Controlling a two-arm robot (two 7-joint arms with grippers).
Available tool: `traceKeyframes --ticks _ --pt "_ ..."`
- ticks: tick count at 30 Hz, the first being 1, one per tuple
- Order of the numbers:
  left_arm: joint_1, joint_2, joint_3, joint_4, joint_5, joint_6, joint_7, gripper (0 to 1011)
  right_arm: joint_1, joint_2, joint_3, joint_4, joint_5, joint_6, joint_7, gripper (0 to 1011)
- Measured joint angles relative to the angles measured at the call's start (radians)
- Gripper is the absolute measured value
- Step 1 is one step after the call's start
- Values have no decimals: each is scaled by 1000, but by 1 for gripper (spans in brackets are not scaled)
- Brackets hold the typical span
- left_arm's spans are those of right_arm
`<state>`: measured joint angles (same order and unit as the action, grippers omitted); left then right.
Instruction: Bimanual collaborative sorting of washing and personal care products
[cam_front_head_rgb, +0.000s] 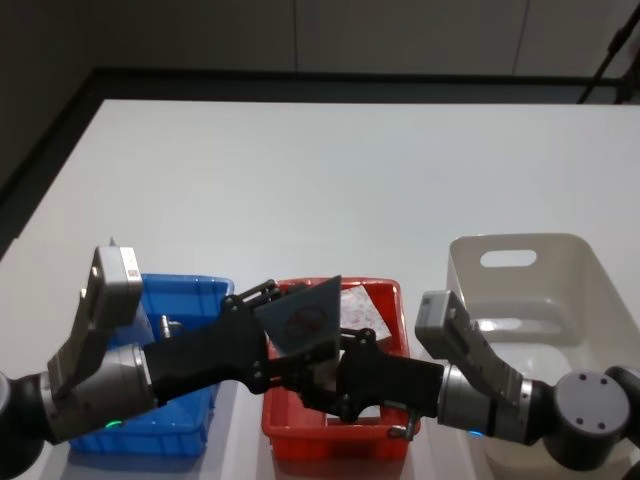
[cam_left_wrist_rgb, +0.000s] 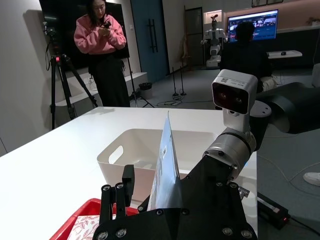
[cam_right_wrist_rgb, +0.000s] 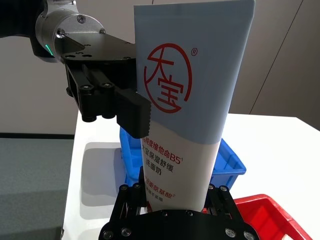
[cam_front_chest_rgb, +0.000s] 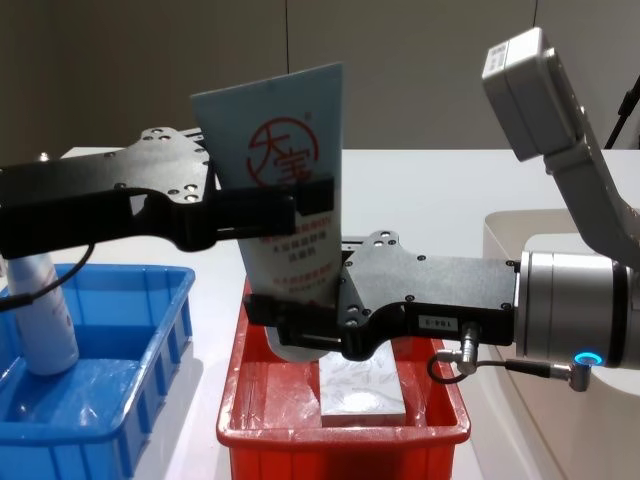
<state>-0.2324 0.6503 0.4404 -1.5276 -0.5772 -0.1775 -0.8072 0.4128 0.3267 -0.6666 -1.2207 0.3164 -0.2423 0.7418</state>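
Chest view puts the right gripper (cam_front_chest_rgb: 300, 320) clamped on the lower body of the pale-blue tube (cam_front_chest_rgb: 285, 130), with a finger pressed against each side. The left gripper (cam_front_chest_rgb: 300, 200) brackets the tube higher up, at the foot of the red circled logo. From the left wrist, one of its fingers (cam_left_wrist_rgb: 127, 182) stands off the tube's flat face with a gap showing, so I read that gripper as open around the tube, not yet bearing on it. Up from both sets of fingers the tube's long axis runs close to vertical, leaning a little, with the flat crimped end up and the printed face toward the robot. The cap end points down and shows just below the right fingers. It should handle light and soft: smooth plastic that dents and may slide under a hard pinch, and thin near the crimp. The fuller lower body looks the sounder hold. Directly below the fingers lies the red bin (cam_front_chest_rgb: 240, 400) with two white patterned boxes. Out beyond the left fingers is the blue bin (cam_front_chest_rgb: 150, 330) holding a white bottle (cam_front_chest_rgb: 45, 320), and beyond the right ones the white bin (cam_front_head_rgb: 590, 270).
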Motion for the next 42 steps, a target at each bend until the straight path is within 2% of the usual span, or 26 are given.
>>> traceKeyframes --ticks 6,8,26,35,42 --pt "0 0 0 0 0 0 0 977 0 0 0 0 0 0 0 546" --pt "0 0 0 0 0 0 0 1000 0 0 0 0 0 0 0 546" --pt "0 0 0 0 0 0 0 1002 0 16 14 6 38 -17 33 546" --pt "0 0 0 0 0 0 0 1001 -16 55 40 -18 61 -20 38 546" --pt "0 0 0 0 0 0 0 1002 -36 87 69 -44 65 -18 10 546"
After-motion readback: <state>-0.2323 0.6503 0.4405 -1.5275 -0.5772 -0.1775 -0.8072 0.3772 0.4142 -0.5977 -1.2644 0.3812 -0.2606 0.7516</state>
